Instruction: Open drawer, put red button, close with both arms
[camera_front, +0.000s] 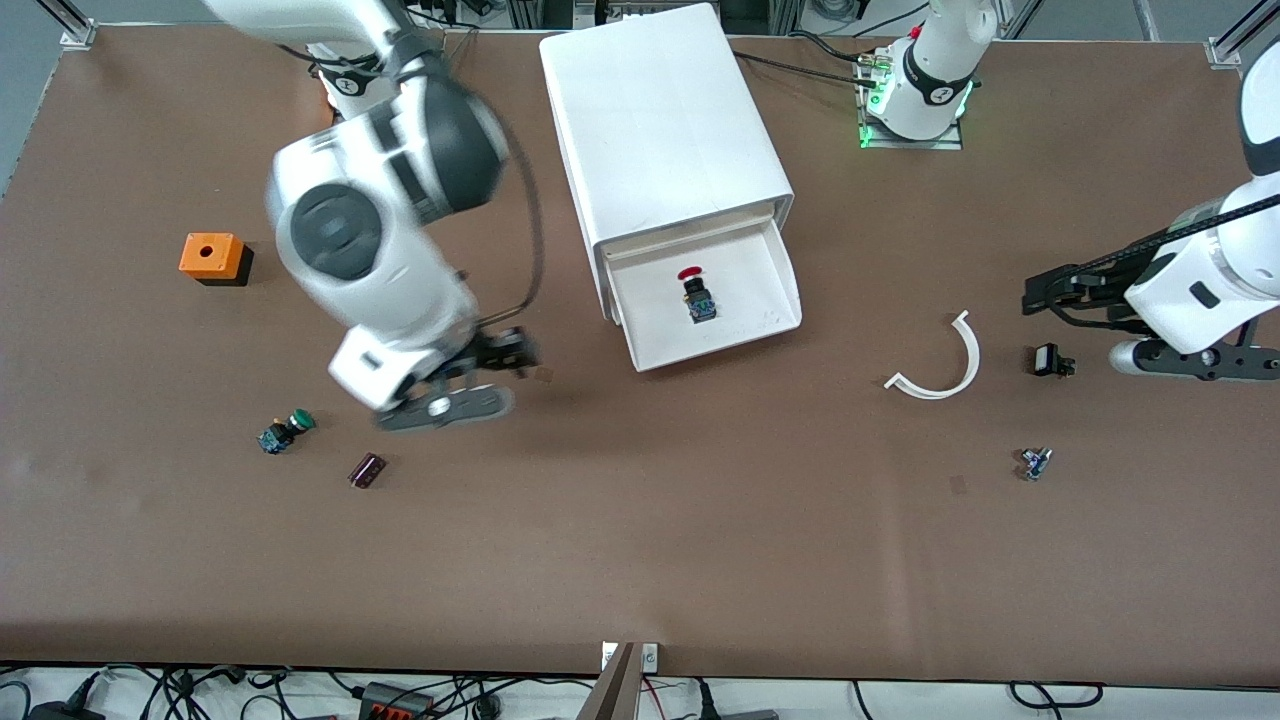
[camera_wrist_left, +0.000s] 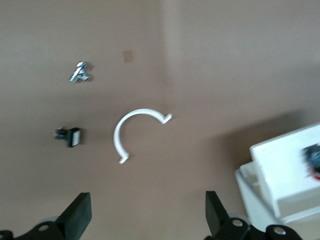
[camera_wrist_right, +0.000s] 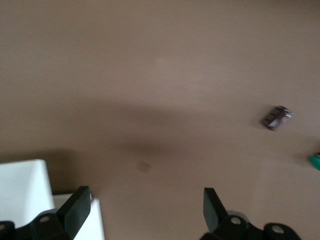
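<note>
The right hand (camera_front: 510, 352) hangs wide and empty over bare surface (camera_front: 640, 520) beside the drawer (camera_front: 780, 290), blurred in the front view, its wrist view cutting the drawer to a white corner; the left hand (camera_front: 1040, 296) moves, also wide and empty, over its arm's end of the surface. The red button (camera_front: 697, 292) lies in the pulled-out drawer, its long axis running front to back, red cap toward the cabinet (camera_front: 660, 120) and blue base toward the drawer's front. Around lie a white arc (camera_front: 945, 362), a black clip (camera_front: 1048, 360), a small metal part (camera_front: 1035, 463), a green button (camera_front: 285, 432), a dark block (camera_front: 367, 470) and an orange cube (camera_front: 211, 256).
</note>
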